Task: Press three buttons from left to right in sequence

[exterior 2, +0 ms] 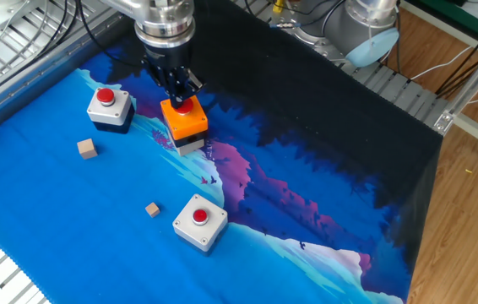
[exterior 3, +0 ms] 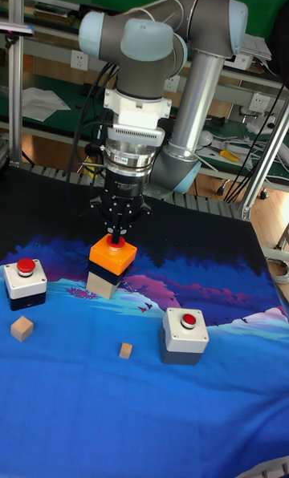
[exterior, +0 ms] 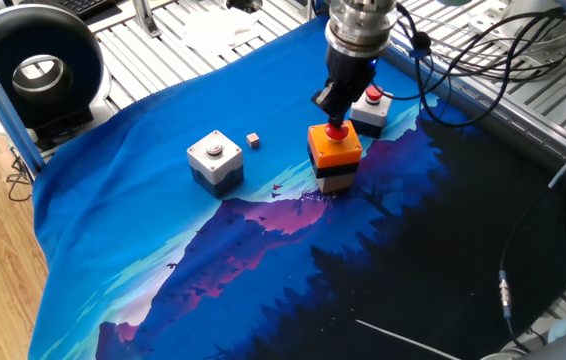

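Note:
Three buttons stand on the blue printed cloth. The white-grey box (exterior: 214,158) (exterior 2: 199,221) (exterior 3: 185,332) stands apart from the arm. The orange-topped box (exterior: 334,152) (exterior 2: 185,121) (exterior 3: 111,259) is in the middle. My gripper (exterior: 334,118) (exterior 2: 181,97) (exterior 3: 117,237) points straight down onto its red mushroom button (exterior: 336,131), with its fingertips together and touching the cap. The small white box with a red button (exterior: 373,108) (exterior 2: 110,105) (exterior 3: 24,278) sits just beyond, partly hidden by the gripper in one fixed view.
Small tan wooden cubes (exterior: 253,140) (exterior 2: 87,149) (exterior 2: 151,209) lie on the cloth near the boxes. A black round device (exterior: 38,70) stands off the cloth's corner. Cables (exterior: 483,60) hang behind the arm over the slatted metal table.

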You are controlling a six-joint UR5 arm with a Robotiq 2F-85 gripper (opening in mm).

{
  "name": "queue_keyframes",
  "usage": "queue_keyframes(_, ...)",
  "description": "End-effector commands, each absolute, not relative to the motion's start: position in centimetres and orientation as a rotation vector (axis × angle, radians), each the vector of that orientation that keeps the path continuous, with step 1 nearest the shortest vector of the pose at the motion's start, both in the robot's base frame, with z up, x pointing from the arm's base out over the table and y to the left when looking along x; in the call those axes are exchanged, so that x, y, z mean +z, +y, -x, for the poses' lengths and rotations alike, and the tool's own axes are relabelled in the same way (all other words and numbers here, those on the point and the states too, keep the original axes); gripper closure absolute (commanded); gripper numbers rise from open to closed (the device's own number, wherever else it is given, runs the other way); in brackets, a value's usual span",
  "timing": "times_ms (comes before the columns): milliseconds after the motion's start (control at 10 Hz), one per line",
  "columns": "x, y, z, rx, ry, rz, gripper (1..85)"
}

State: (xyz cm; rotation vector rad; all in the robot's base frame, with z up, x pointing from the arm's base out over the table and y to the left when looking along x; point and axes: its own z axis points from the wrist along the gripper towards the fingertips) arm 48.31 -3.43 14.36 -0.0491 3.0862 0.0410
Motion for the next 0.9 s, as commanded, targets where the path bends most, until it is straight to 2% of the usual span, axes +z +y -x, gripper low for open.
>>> queue_keyframes(0,14.33,-3.27,-47.96,0.046,3.094,0.020,84.7)
queue_keyframes(800,13.55,-3.14,-48.82,0.062,3.080,0.024,84.7)
